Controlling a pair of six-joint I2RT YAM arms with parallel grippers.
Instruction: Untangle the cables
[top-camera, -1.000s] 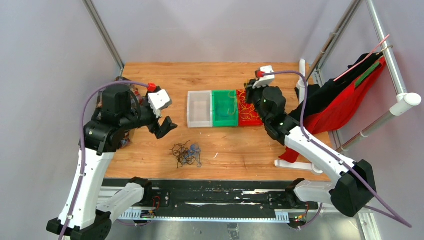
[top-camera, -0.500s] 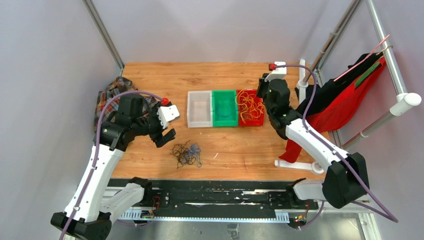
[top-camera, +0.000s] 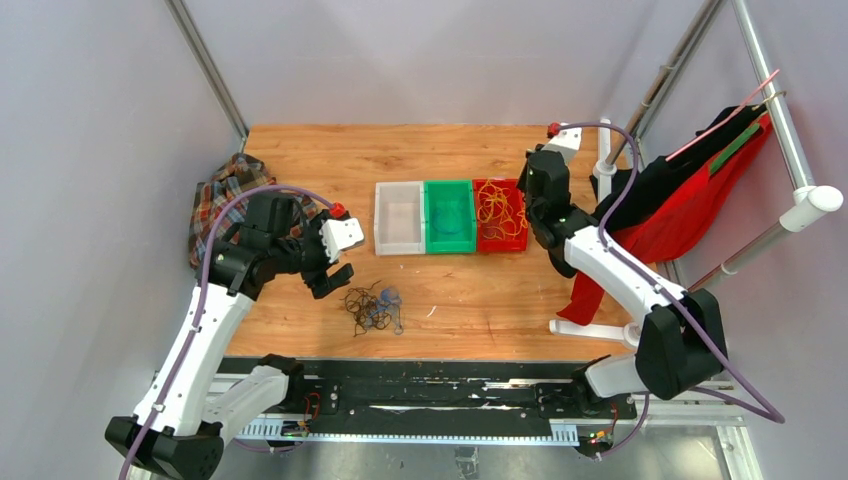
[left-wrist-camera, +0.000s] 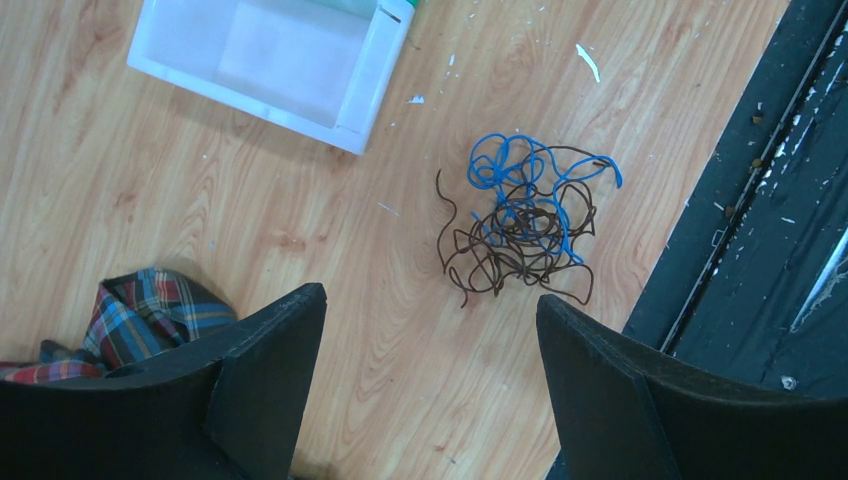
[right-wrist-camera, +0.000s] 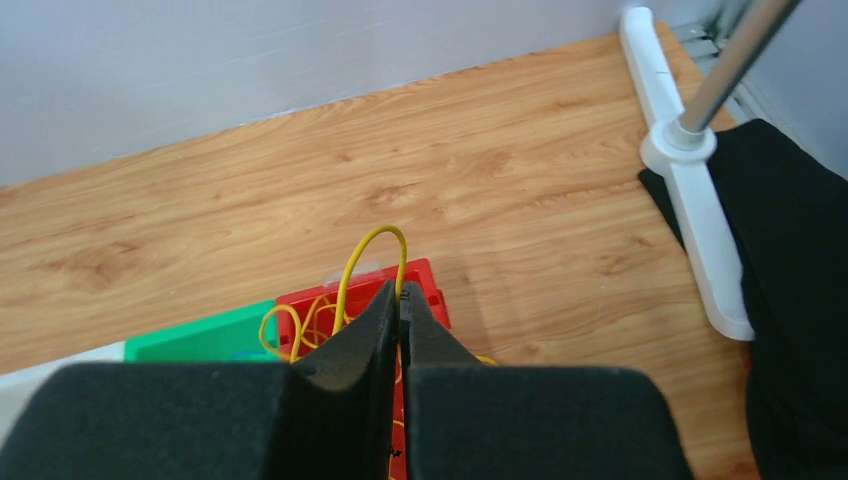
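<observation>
Black left pincer (left-wrist-camera: 428, 300) hangs spread just left of the blue-and-brown cable tangle (left-wrist-camera: 522, 222) lying near the counter's (top-camera: 450, 150) front edge, while farther right yellow cables (top-camera: 498, 210) fill the red bin (top-camera: 500, 248) by the right pincer (right-wrist-camera: 398, 290), pressed together.

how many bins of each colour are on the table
clear bin: 1
green bin: 1
red bin: 1
total: 3
</observation>
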